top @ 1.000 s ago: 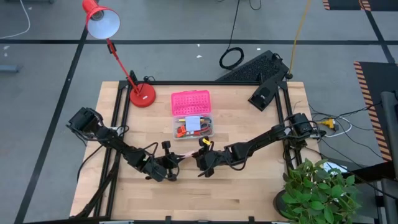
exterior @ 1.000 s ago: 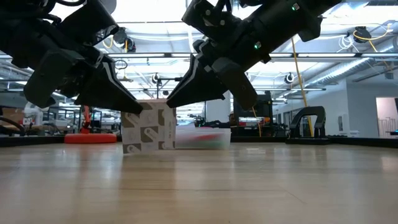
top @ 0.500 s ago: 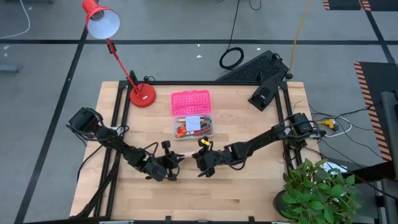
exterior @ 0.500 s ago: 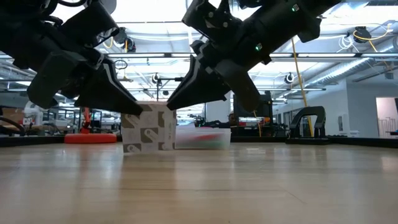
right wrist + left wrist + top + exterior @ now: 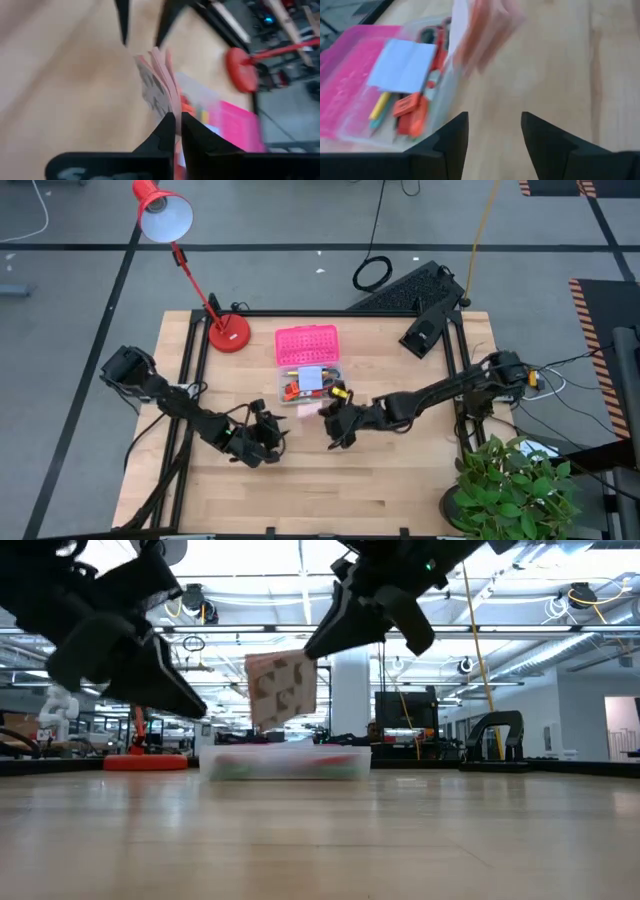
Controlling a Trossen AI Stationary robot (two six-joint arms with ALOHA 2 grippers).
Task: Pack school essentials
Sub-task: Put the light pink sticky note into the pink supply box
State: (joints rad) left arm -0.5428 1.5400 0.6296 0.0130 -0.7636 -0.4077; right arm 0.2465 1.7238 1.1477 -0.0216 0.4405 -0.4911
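1. Since the earlier frames the pink note pad [image 5: 281,688] has left the counter [image 5: 400,480]: it stood upright on the wood between the two claws, and now it hangs in the air above the clear box [image 5: 285,762], carried toward it by the right arm.
2. The right claw [image 5: 173,127] is closed on the pad, its two dark fingers pinched together on the pad's lower edge, with the pink leaves fanning out above them in the right wrist view.
3. In the high view the right claw [image 5: 337,423] sits just beside the box's near corner, and the pad itself shows there as a pale pink patch, just left of the claw's fingers.
4. The left claw [image 5: 492,135] has backed away from the pad and is open, its fingers spread apart with nothing between them; it hovers low over the counter, near the box.
5. In the high view the left claw [image 5: 266,430] lies well to the left of the right one, no longer touching the pad.
6. The clear box [image 5: 310,383] rests on the counter with its pink lid [image 5: 306,344] lying open behind it.
7. Inside the box lie a blue note pad [image 5: 405,65], a yellow pencil [image 5: 380,105] and some red and orange pieces [image 5: 415,112] that are too blurred to name.
8. The red desk lamp [image 5: 190,270] stands at the far left corner of the counter.
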